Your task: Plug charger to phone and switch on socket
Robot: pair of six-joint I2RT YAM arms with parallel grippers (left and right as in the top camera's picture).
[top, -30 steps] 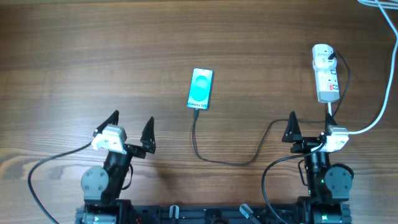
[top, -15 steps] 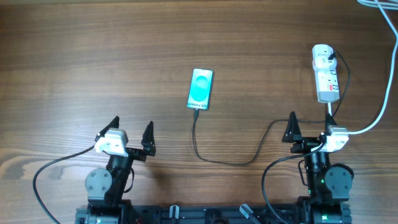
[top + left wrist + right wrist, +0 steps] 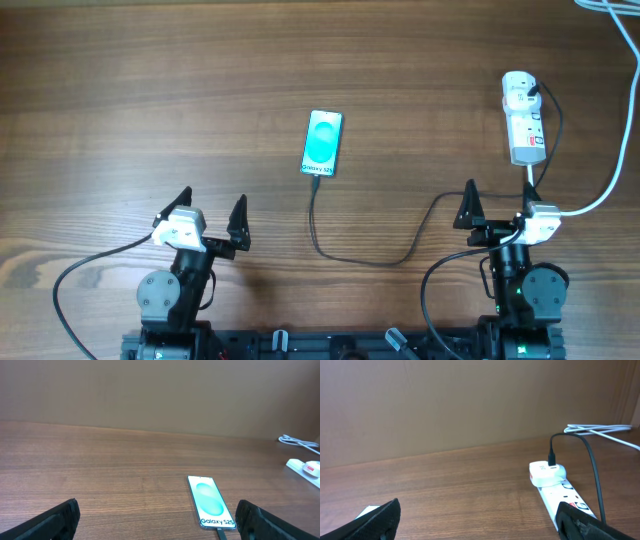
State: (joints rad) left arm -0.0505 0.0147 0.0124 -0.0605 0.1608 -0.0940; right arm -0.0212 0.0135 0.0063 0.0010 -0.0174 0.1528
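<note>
Overhead: phone (image 3: 322, 143) lies mid-table (image 3: 140, 80), between the two arms and farther out than both. Its long axis runs away from the robot, far end leaning slightly right. The end with black text faces the robot. Charger (image 3: 312, 212) meets that near short edge, drops toward the robot, loops right, passes by the right gripper (image 3: 497, 200) and climbs to the socket (image 3: 524, 125). Socket sits far right, long axis also near-to-far, with a white adapter (image 3: 517, 90) at its far end. White cable (image 3: 610, 180) leaves the socket's near end and sweeps off to the top right corner.

Left wrist view adds what overhead blurs. The text reads "Galaxy S25", and a dark connector touches the phone's near edge. How deep it is seated, cannot tell. Socket is only a sliver at the right edge here.

Right wrist view gives the socket from low and close. The adapter stands raised on it, the charger's black plug is upright in the adapter's top, and there are red marks along the strip. Switch position is unreadable.

Left gripper (image 3: 212, 203): fingers spread wide, nothing between them, over bare wood near left. Right gripper: likewise spread and empty, on the robot's side of the socket and apart from it.
</note>
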